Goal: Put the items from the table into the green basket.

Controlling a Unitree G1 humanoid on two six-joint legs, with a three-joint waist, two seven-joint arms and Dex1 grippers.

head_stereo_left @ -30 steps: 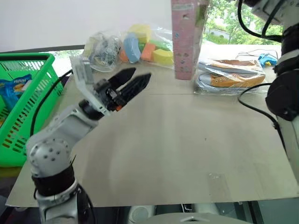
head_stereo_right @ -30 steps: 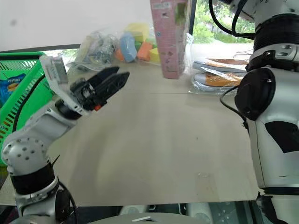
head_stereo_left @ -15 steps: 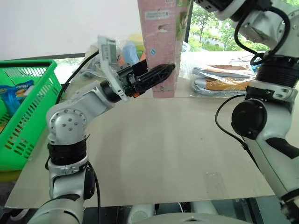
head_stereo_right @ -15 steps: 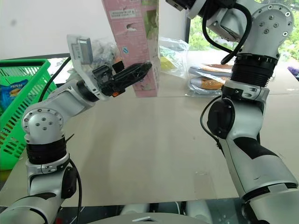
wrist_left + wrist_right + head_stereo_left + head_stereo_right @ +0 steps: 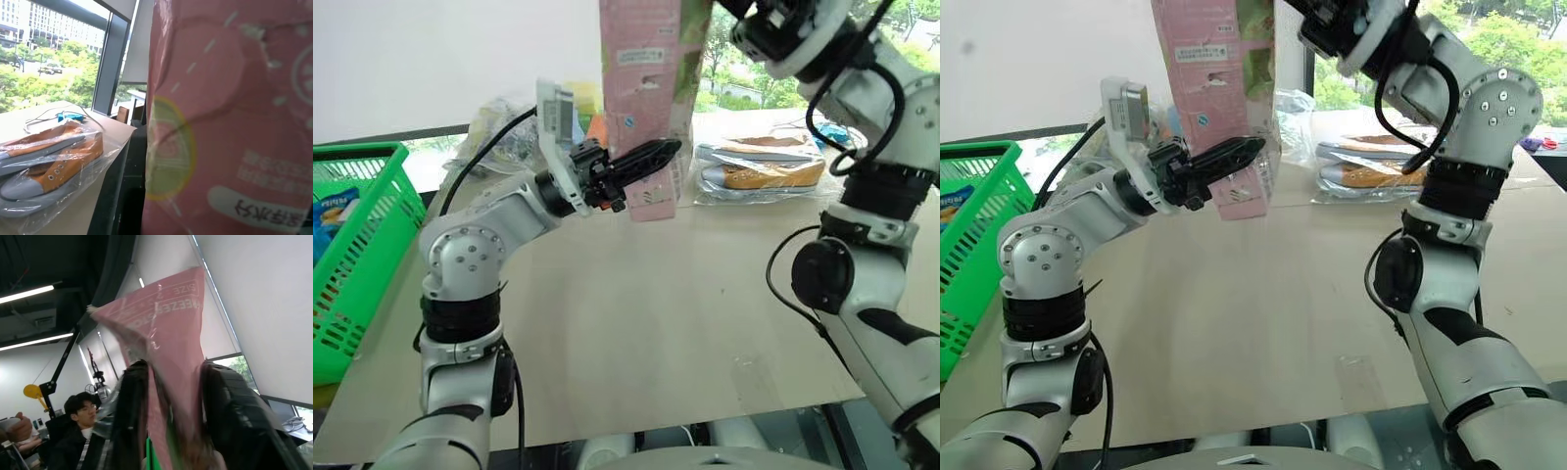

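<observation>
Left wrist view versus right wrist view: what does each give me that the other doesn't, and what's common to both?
Left wrist view: the bagged shoes lying on the table, a blue object behind them, and a window with trees and buildings outside.
Right wrist view: a seated person and lit ceiling lights in the room behind.
Shared: the pink carton, seen close up in each.
</observation>
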